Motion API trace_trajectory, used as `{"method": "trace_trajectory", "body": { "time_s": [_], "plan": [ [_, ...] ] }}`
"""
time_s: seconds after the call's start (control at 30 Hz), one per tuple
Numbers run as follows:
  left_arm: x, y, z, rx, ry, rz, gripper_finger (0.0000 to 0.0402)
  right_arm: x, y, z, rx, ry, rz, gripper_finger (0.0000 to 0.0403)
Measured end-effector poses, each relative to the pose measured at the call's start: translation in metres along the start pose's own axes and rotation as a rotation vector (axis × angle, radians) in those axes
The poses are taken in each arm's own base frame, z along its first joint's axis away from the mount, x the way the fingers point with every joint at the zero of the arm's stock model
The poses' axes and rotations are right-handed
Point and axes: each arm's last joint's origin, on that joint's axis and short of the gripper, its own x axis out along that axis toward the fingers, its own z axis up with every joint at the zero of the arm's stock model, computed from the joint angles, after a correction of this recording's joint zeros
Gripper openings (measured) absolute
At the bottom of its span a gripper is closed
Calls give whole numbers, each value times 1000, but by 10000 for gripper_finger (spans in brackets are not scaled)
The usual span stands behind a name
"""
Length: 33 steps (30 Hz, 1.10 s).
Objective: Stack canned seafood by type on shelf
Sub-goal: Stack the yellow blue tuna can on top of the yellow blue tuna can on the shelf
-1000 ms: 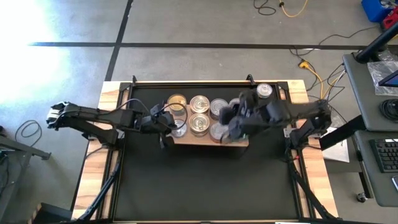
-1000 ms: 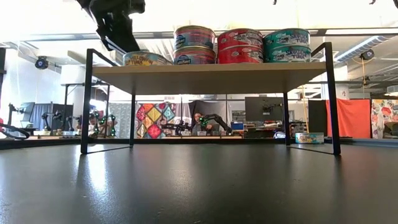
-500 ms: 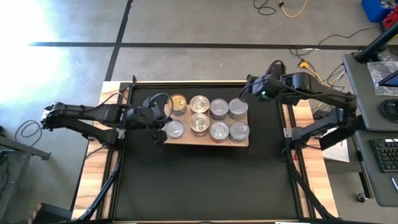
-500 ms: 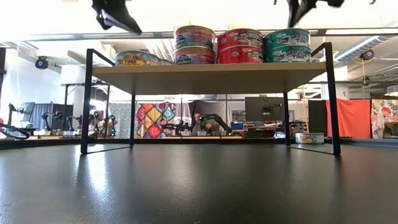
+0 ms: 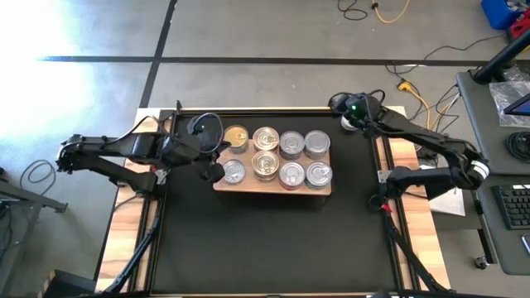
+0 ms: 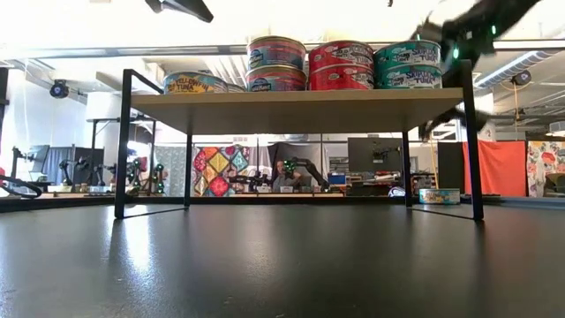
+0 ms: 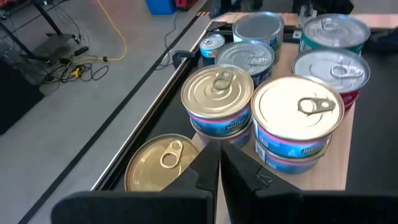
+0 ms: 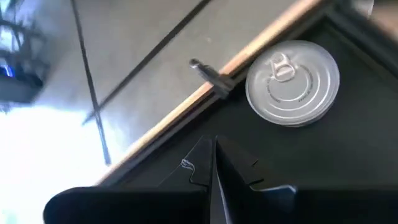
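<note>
The pale wood shelf [image 5: 273,187] [image 6: 291,99] stands on thin black legs on the black mat and carries several tins of canned seafood [image 5: 278,156] [image 7: 296,112]. They stand in stacks with blue, red and teal labels. A single gold-lidded tin [image 7: 163,163] sits at the shelf's left end. One loose silver tin [image 8: 292,74] [image 5: 349,122] rests on the mat at the far right corner. My left gripper [image 5: 217,165] [image 7: 219,165] hangs shut above the shelf's left end. My right gripper [image 5: 341,106] [image 8: 211,163] is shut, empty, just above the mat beside the loose tin.
A black clamp [image 8: 211,79] grips the table's wooden far rim [image 8: 186,102] next to the loose tin. The mat's near half [image 5: 273,240] lies bare in front of the shelf. The shelf's black legs [image 6: 122,141] [image 6: 470,141] stand at its corners.
My right gripper has swung from over the shelf's right half toward the table's far right corner and sunk toward the loose tin, rolling as it went. My left gripper has risen above the shelf's left end and tipped up, nearer level. Both stayed shut.
</note>
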Motion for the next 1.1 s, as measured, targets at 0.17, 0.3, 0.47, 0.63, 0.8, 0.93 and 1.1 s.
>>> {"method": "trace_trajectory", "body": {
  "time_s": [0.17, 0.3, 0.47, 0.63, 0.8, 0.93, 1.1],
  "plan": [
    [0, 0, 3, -31, -9, 31, 0, 43, -23, 5, 168, 28, -26, 12],
    [0, 1, 1, -59, 6, 56, 0, 63, -30, 12, 207, 6, -75, 12],
    [0, 1, -2, -94, 32, 61, 0, 76, -32, 20, 222, -35, -112, 12],
    [-2, 1, 2, -114, 27, 19, 0, 91, -40, 20, 191, -12, -178, 12],
    [-9, 4, 7, -145, 38, 2, 0, 96, -36, 19, 163, -21, -206, 12],
    [-16, 6, 7, -171, 76, 6, 0, 98, -36, 18, 148, -13, -226, 12],
    [-26, 3, 4, -176, 135, -7, 0, 97, -37, 11, 189, 23, -241, 12]
  ]
}}
